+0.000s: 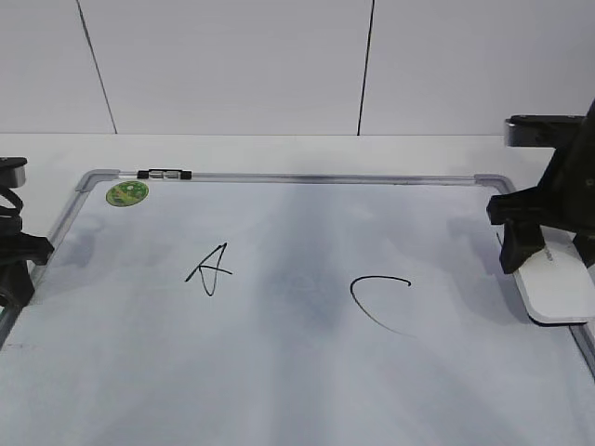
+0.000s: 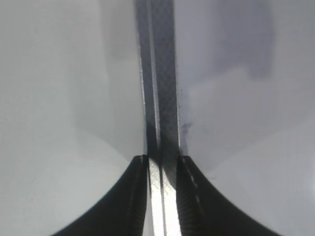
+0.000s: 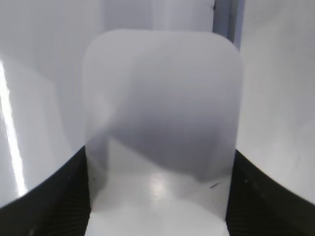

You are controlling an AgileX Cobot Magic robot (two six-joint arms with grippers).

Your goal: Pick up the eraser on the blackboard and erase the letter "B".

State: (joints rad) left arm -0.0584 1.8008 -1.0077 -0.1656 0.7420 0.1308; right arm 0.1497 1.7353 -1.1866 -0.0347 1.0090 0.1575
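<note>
The blackboard (image 1: pixel 279 381) is a white board in a silver frame and lies flat. It bears a black "A" (image 1: pixel 209 269) and a "C" (image 1: pixel 376 302). No letter "B" shows; a grey smudge (image 1: pixel 297 279) lies between them. The white eraser (image 1: pixel 558 288) sits at the board's right edge, over the frame. My right gripper (image 1: pixel 550 262) is shut on it, and in the right wrist view the eraser (image 3: pixel 162 108) fills the gap between the fingers (image 3: pixel 157 164). My left gripper (image 1: pixel 14 279) sits at the board's left edge, its fingers (image 2: pixel 162 160) closed on the frame strip (image 2: pixel 160 73).
A round green sticker (image 1: pixel 126 193) is at the board's far left corner. A small black-and-clear clip (image 1: pixel 164 174) lies on the far frame edge. A white wall with dark seams stands behind the table.
</note>
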